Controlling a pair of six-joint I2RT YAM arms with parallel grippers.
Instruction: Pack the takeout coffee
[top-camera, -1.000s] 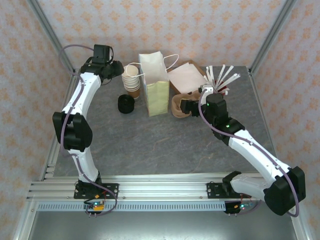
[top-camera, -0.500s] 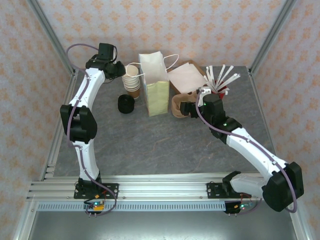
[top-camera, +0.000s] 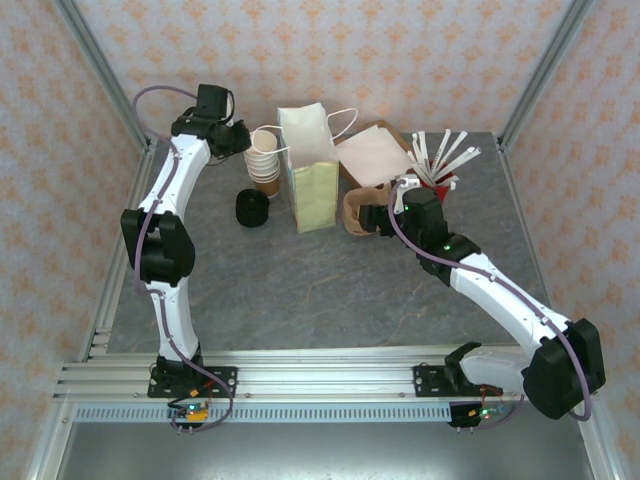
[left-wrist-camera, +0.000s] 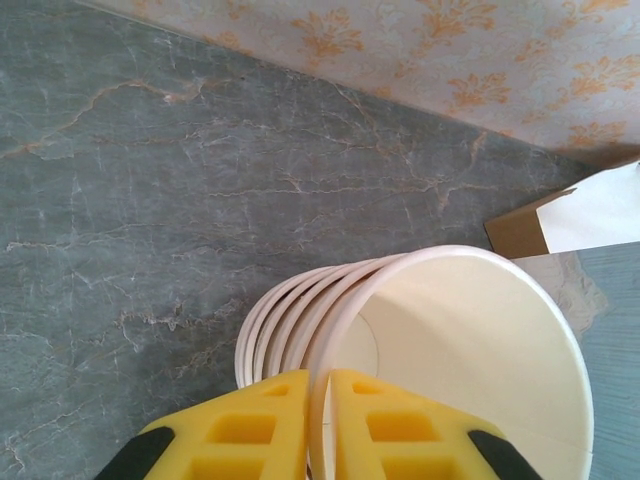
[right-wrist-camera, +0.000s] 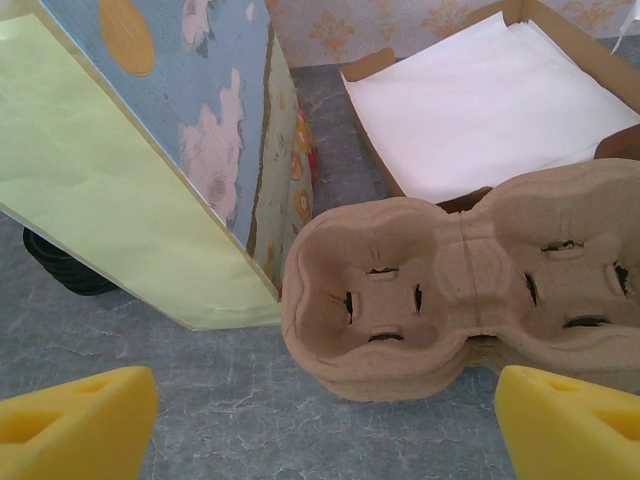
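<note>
The lidded takeout coffee is out of view. A stack of lidless cream cups (top-camera: 264, 158) stands left of the tall paper bag (top-camera: 312, 170). My left gripper (top-camera: 240, 140) is at the stack. In the left wrist view its yellow fingers (left-wrist-camera: 250, 425) are shut on the wall of the top cup (left-wrist-camera: 470, 350), one finger inside the rim and one outside. My right gripper (top-camera: 375, 215) is open wide, high over the table, in front of a brown pulp cup carrier (right-wrist-camera: 450, 290) with nothing between its fingers (right-wrist-camera: 80, 420).
Loose black lids (top-camera: 252, 208) lie left of the bag. A cardboard box lined with white paper (top-camera: 372, 155) sits behind the carrier. Wrapped straws fan out of a red holder (top-camera: 440, 165) at the back right. The bag's side (right-wrist-camera: 130, 170) is close on the right gripper's left.
My left arm has moved slightly right and down, its gripper closing at the cup stack. The right gripper has edged slightly toward the carrier.
</note>
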